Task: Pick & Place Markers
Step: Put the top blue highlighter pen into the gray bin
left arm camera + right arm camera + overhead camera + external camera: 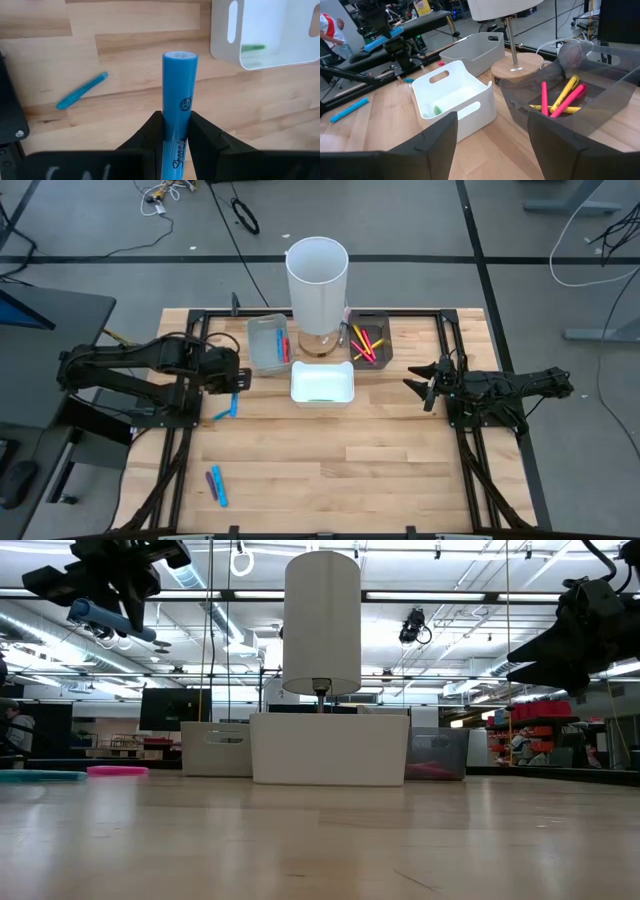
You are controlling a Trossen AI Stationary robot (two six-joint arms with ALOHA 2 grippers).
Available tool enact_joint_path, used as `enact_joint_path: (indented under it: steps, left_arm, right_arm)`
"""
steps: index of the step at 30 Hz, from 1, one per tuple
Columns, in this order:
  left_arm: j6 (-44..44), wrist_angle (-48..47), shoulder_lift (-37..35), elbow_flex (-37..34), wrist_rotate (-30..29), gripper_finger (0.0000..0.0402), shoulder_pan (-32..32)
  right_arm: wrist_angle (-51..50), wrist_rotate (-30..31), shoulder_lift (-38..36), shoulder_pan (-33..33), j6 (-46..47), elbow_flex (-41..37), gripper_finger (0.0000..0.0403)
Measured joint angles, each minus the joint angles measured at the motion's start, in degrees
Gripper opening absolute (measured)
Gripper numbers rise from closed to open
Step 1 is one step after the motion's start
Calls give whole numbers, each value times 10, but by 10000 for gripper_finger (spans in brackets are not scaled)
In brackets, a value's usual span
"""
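The left gripper [175,137] pinched a blue marker [178,100] aloft near the grey tray [266,345], so it likely needed to centre over that tray before letting go, while the right gripper [492,135] waited spread wide beside the dark tray [385,352]

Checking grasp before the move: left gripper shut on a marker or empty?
Shut on it. The left gripper clamps a blue marker between both fingers, lifted above the table.
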Motion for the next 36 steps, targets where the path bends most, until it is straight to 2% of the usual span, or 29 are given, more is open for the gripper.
enact_joint_path:
  steps: [7, 16, 21, 29, 36]
  left_arm:
    - [-9, -2, 1, 0, 14, 71, 7]
    - [-10, 1, 1, 0, 46, 71, 69]
    - [10, 4, 17, 5, 65, 71, 117]
    - [79, 6, 62, 57, 71, 71, 213]
    - [143, 9, 109, 101, 101, 71, 292]
  right_arm:
    - [0, 0, 0, 0, 0, 0, 242]
    - [0, 0, 0, 0, 0, 0, 242]
    - [0, 0, 0, 0, 0, 0, 242]
    - [0, 0, 0, 0, 0, 0, 242]
    - [0, 0, 0, 0, 0, 0, 242]
